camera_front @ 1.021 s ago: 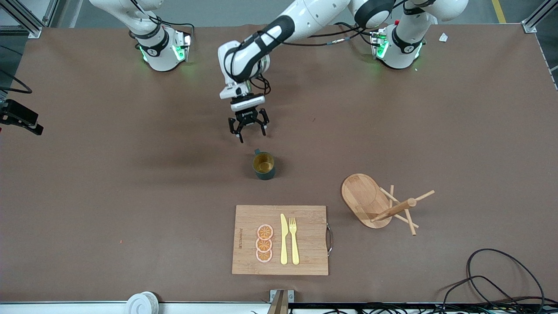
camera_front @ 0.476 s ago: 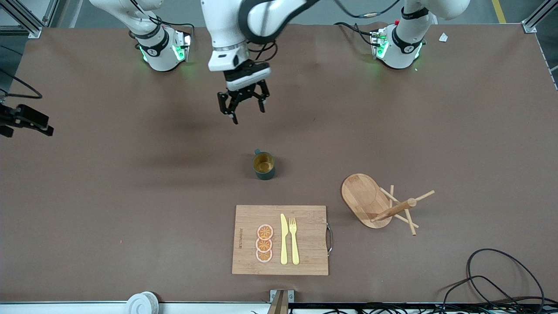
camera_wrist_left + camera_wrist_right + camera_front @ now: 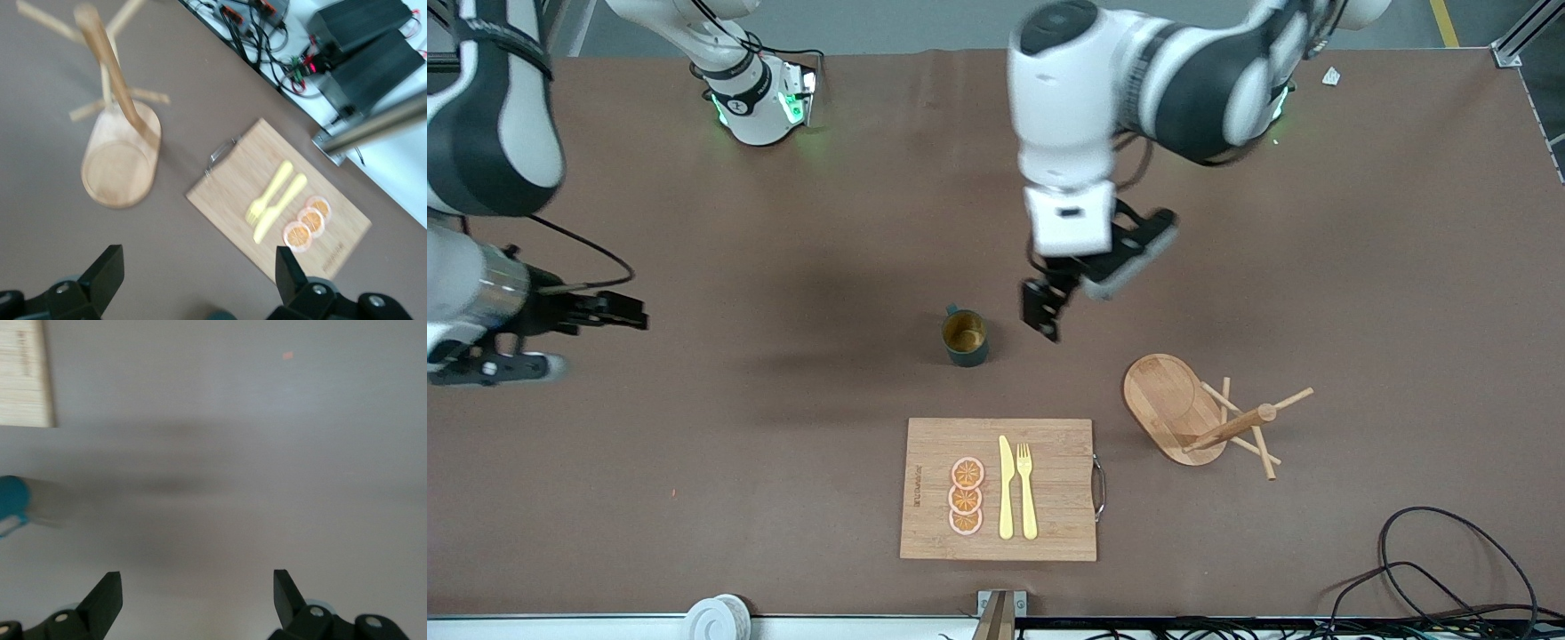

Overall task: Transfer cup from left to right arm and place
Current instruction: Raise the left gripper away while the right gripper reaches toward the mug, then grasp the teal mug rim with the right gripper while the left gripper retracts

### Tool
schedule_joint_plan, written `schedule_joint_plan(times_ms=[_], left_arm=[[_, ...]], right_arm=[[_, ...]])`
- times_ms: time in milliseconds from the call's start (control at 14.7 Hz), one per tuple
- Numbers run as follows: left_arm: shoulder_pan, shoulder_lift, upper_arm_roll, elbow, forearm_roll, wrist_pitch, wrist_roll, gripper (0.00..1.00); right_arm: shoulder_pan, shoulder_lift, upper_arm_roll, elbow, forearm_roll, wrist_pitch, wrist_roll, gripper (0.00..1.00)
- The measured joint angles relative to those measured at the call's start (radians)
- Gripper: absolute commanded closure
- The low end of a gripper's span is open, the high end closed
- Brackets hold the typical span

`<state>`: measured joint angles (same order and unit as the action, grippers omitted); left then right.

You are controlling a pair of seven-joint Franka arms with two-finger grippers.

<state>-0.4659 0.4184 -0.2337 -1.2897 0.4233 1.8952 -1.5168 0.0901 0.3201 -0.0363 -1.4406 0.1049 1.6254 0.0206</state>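
Note:
The cup (image 3: 965, 337), a dark teal-green mug with a mustard-yellow inside, stands upright on the brown table (image 3: 694, 462) near its middle. My left gripper (image 3: 1049, 316) hangs open and empty high over the table, toward the left arm's end. In the left wrist view its fingers (image 3: 107, 273) stand wide apart, and a sliver of the cup (image 3: 223, 315) shows at the edge. My right gripper (image 3: 633, 315) is open and empty over the table at the right arm's end. The right wrist view shows part of the cup (image 3: 10, 497) at its left edge.
A bamboo cutting board (image 3: 1058, 444) with a yellow knife (image 3: 1006, 489), a fork (image 3: 1027, 489) and orange slices (image 3: 966, 496) lies nearer the front camera than the cup. A wooden mug tree (image 3: 1209, 413) lies tipped over toward the left arm's end. Cables (image 3: 1449, 569) lie at the table's corner.
My left gripper has swung toward the left arm's end and up, high over the table. My right arm has come into view over the right arm's end. The cup has not moved.

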Motion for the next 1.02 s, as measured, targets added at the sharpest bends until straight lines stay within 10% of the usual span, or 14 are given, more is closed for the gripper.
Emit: schedule_joint_plan(times_ms=[1021], left_arm=[[0.515,-0.209,0.050,-0.008,-0.338,-0.299,1.114,0.00]], right_arm=[[0.521,0.314,0.006,0.008,0.049,0.450,1.163,0.00]])
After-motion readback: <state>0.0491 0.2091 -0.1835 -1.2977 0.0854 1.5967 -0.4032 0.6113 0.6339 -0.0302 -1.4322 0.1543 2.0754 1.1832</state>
